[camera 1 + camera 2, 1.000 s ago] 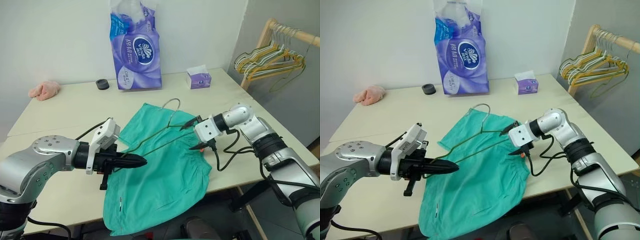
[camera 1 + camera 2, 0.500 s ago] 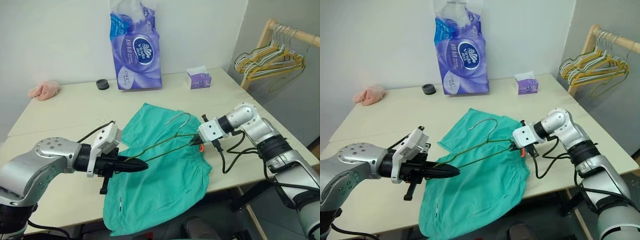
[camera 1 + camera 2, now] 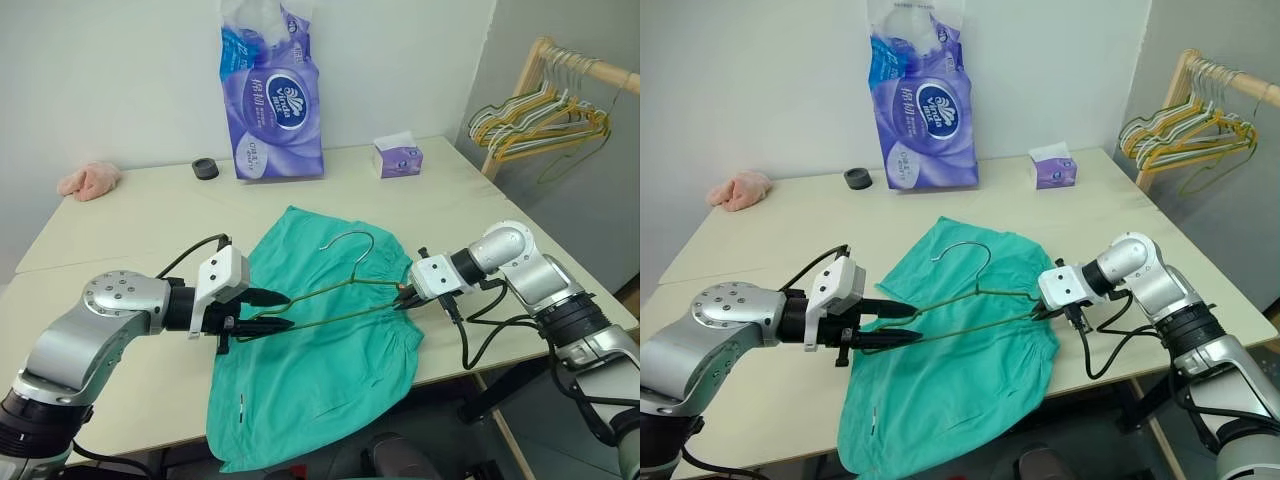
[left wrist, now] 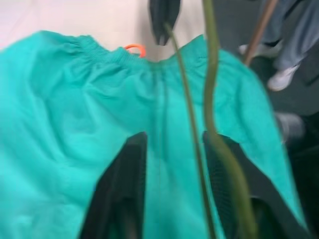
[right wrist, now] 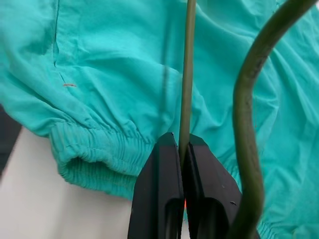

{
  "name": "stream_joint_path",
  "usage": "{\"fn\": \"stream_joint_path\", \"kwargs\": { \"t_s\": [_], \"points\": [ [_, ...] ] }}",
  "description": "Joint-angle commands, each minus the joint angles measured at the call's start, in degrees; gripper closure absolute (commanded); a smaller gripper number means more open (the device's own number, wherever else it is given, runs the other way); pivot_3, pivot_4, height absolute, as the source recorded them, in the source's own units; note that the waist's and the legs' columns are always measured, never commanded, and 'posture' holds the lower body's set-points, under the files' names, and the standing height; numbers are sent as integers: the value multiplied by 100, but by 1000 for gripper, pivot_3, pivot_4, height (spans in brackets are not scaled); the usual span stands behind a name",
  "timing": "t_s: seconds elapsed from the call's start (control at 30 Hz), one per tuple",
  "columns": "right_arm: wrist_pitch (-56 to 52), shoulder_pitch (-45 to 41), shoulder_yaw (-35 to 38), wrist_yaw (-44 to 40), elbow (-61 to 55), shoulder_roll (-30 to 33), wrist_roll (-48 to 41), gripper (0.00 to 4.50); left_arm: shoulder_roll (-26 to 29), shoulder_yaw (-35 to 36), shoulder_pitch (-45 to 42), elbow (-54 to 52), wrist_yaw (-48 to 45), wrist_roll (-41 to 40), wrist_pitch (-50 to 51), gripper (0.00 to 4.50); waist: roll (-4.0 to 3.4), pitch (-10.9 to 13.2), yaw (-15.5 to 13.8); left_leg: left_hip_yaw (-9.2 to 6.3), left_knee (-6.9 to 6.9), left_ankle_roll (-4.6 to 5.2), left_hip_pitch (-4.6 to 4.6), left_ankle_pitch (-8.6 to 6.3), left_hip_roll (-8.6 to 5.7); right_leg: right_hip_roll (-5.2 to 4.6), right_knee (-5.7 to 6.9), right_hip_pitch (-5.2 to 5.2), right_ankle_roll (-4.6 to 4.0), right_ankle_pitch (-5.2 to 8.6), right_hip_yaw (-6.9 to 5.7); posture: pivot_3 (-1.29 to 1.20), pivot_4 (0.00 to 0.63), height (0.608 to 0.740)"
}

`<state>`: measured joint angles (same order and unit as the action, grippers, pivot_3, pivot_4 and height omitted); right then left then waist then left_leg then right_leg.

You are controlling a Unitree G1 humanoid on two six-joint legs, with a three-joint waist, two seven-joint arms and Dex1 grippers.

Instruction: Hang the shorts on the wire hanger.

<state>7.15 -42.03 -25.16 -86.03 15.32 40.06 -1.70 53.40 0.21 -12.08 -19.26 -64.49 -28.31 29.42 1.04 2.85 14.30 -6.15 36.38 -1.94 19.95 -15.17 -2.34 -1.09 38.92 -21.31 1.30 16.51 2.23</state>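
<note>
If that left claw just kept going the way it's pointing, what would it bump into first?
Probably the wire hanger, whose wires run between the left gripper's open fingers. Past that its line crosses the shorts toward the right gripper, though depth is hard to judge.

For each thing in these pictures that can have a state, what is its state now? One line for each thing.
shorts: spread flat on the table, one end hanging over the near edge, not on a hanger.
wire hanger: held above the shorts, hook free.
right gripper: shut on the wire hanger.
left gripper: open, fingers on both sides of the wire.
tissue box: open, a tissue sticking out.
coloured hangers: hanging on the rail.
</note>
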Motion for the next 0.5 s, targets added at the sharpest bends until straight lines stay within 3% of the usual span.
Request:
{"fn": "stream_joint_path", "kwargs": {
  "t_s": [0.03,0.5],
  "points": [
    [-521,158,181,-226,-479,197,-217,4500,-96,325,-180,331,279,223,-327,2173,0,0,-1,1,0,0,0,0,0,0,0,0,0,0,1,-263,0,740],
    [-3317,991,1061,649,-697,693,-1029,4500,18,1659,396,1194,774,-71,-179,2173,0,-1,5,-1,3,0,4,-3,0,-3,0,-1,3,1,-2,-275,9,740]
  ]
}}
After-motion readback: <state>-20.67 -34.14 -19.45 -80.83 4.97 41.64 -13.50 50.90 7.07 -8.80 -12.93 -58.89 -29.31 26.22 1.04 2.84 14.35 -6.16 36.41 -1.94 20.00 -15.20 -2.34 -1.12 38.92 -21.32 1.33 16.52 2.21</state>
